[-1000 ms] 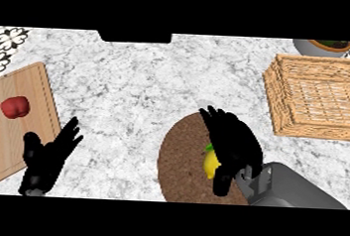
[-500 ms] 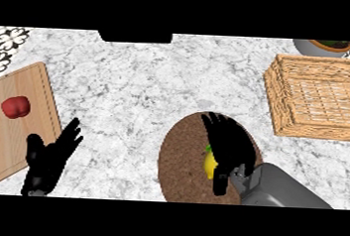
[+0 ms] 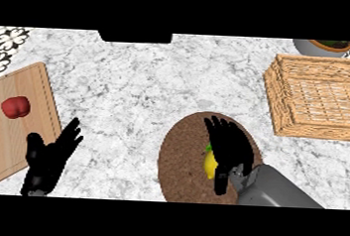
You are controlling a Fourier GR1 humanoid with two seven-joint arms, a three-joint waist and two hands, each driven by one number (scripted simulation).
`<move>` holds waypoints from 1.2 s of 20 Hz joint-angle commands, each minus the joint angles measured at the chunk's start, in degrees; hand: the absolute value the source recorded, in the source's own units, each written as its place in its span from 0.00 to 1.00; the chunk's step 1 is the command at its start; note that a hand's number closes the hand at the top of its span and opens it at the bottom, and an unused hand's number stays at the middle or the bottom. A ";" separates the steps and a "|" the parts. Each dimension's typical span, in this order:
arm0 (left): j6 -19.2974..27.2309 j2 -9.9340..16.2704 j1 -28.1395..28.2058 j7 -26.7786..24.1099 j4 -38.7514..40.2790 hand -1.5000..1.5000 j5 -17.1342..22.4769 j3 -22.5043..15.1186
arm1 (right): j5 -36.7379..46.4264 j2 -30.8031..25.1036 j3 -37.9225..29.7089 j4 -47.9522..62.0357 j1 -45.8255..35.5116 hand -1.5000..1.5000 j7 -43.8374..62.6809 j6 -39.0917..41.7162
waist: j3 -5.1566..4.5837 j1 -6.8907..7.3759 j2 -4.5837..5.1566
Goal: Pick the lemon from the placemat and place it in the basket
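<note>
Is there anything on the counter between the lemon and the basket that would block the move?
Nothing visible does. The lemon lies on the placemat under the right hand; only bare marble counter separates the placemat from the basket, up and to the right.

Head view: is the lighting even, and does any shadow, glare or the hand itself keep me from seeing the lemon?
Head view: even light on the grey marbled counter, no glare, no strong shadows; the black right hand covers most of the yellow lemon on the round brown placemat; woven wicker basket plainly visible.
</note>
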 commanded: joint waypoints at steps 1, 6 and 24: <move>-1.95 1.25 2.44 3.33 1.94 0.50 0.27 0.27 | 2.50 1.96 -0.36 -0.33 1.28 0.00 1.53 0.21 | -0.69 0.12 0.47; -3.59 1.27 3.35 1.01 2.56 0.50 0.17 1.45 | 6.75 2.96 0.80 2.95 4.38 0.00 -1.65 -2.48 | -0.68 0.19 0.49; -4.08 -0.96 2.16 2.69 3.57 0.50 -0.60 3.20 | 19.04 1.51 6.32 -8.18 15.89 1.00 -2.49 -5.83 | -0.71 -0.99 0.31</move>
